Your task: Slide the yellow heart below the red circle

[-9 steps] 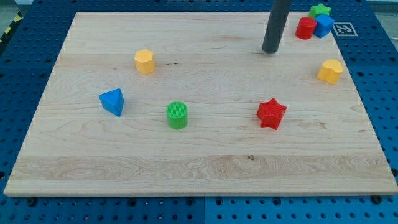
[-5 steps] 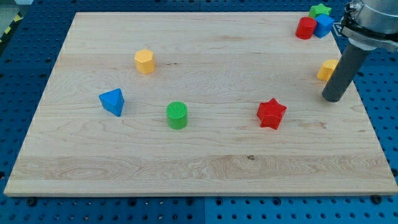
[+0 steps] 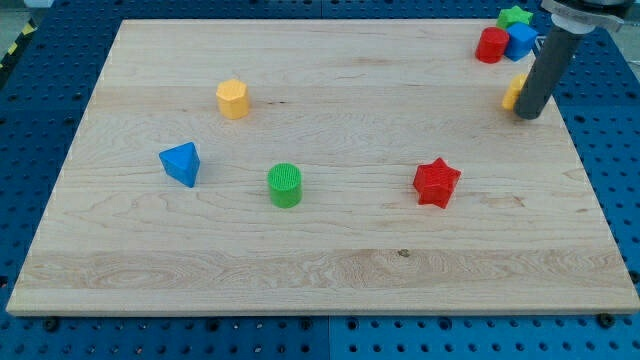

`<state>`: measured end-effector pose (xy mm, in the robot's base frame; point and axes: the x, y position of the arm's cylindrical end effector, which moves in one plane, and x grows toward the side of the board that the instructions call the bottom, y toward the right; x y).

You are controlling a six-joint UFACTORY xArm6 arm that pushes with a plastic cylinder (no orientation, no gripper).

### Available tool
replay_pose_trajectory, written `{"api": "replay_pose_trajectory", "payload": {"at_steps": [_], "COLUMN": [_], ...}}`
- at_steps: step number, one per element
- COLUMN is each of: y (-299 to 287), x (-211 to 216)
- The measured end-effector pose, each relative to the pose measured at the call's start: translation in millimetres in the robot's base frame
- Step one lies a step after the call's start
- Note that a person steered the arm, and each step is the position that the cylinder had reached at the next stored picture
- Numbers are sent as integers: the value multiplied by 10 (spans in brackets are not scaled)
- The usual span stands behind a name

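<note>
The yellow heart (image 3: 513, 92) lies near the board's right edge, mostly hidden behind my rod. My tip (image 3: 527, 115) rests against its lower right side. The red circle (image 3: 491, 45) sits at the view's top right, just above the heart, touching a blue block (image 3: 521, 41) with a green star (image 3: 515, 16) behind them.
A yellow hexagon (image 3: 232, 99) lies at the upper left. A blue triangle (image 3: 181, 163) lies at the left, a green cylinder (image 3: 285, 185) in the middle, and a red star (image 3: 436, 183) right of centre. The wooden board (image 3: 330, 270) ends close to the right of my tip.
My tip swung from the board's top middle down to the right edge below the yellow heart, then moved up against it. The heart has shifted slightly up and left.
</note>
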<state>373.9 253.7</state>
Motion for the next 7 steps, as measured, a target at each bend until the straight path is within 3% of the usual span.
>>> {"api": "replay_pose_trajectory", "payload": {"at_steps": [3, 4, 5, 6, 7], "y": [-38, -804, -1917, -2451, -2381], "x": [-408, -290, -76, 327, 921]}}
